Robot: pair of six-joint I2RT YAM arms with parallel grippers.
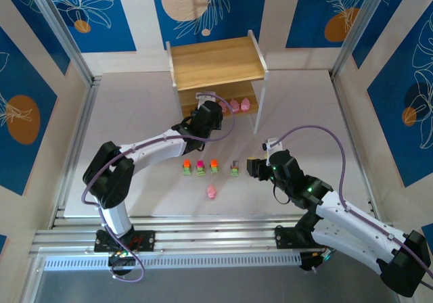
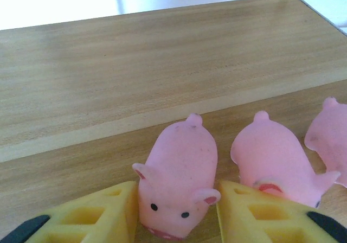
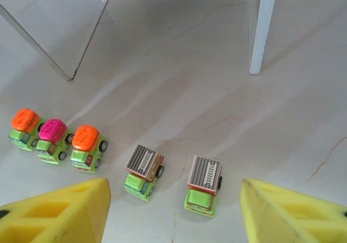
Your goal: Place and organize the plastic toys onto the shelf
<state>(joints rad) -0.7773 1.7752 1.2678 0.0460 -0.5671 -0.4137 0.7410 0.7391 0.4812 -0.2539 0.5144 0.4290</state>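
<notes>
The wooden shelf (image 1: 216,63) stands at the back of the table. On its lower board (image 2: 135,75) lies a pink pig toy (image 2: 179,172), with two more pink pigs (image 2: 271,156) to its right. My left gripper (image 2: 176,191) reaches into that tier, open, its yellow fingers close on either side of the first pig. Another pink pig (image 1: 212,192) lies on the table. Green cars stand in a row: three with orange or magenta tops (image 3: 52,140) and two grey-roofed ones (image 3: 143,171) (image 3: 204,184). My right gripper (image 3: 174,191) hovers open above the grey-roofed pair.
White shelf legs (image 3: 263,26) stand just beyond the row of cars. Blue patterned walls and metal rails (image 1: 74,154) ring the white table. The top tier of the shelf is bare wood.
</notes>
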